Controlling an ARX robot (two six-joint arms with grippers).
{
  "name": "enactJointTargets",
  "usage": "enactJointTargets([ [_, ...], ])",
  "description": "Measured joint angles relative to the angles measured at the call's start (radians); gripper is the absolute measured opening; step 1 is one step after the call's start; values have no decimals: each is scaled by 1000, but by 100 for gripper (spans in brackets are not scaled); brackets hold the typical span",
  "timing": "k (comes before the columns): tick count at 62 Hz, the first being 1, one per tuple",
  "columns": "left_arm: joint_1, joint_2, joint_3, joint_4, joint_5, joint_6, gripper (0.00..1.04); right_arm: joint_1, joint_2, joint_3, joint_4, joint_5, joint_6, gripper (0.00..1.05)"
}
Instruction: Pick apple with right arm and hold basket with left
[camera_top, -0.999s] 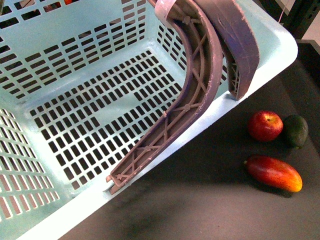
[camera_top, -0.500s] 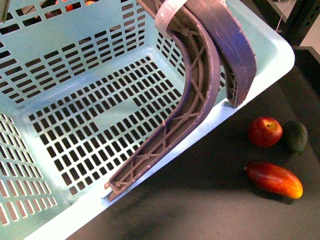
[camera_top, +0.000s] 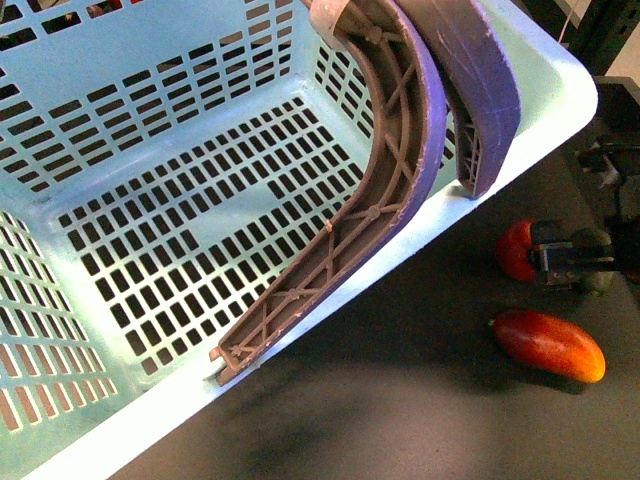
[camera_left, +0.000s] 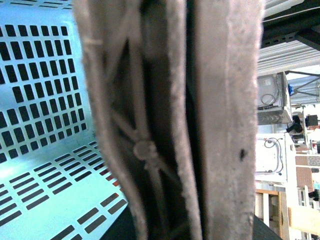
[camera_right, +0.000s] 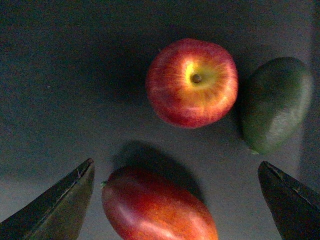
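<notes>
Right gripper (camera_right: 176, 164) spread wide, holding nothing, over fruit on the dark table (camera_right: 60, 75) right of the basket (camera_top: 520, 140) — mango (camera_right: 157, 207) sits in its gap, apple (camera_right: 191, 82) lies past the fingertips, avocado (camera_right: 274, 102) just beside it — likely needs to reach further before closing.

Basket left, three fruits right of it on the table.

Your front view: the basket (camera_top: 560, 95) fills left and middle. Its two handles (camera_top: 405, 150) lie side by side along its right wall. The table (camera_top: 400, 410) runs right of it. The fruit sits there, well apart from the basket. The apple (camera_right: 192, 82) is farthest back, with the avocado (camera_right: 275, 102) just beside it on the right. The mango (camera_top: 548, 346) lies nearer you, in front of both. The right gripper (camera_right: 175, 162) hangs over the apple and avocado.
</notes>
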Motion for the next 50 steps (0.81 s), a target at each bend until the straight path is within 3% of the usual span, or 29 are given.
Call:
enactJointTargets([
  [28, 0, 0, 0, 0, 0, 0, 16, 13, 217, 322, -134, 26, 18, 96],
  [50, 0, 0, 0, 0, 0, 0, 16, -12, 306, 466, -210, 38, 21, 96],
])
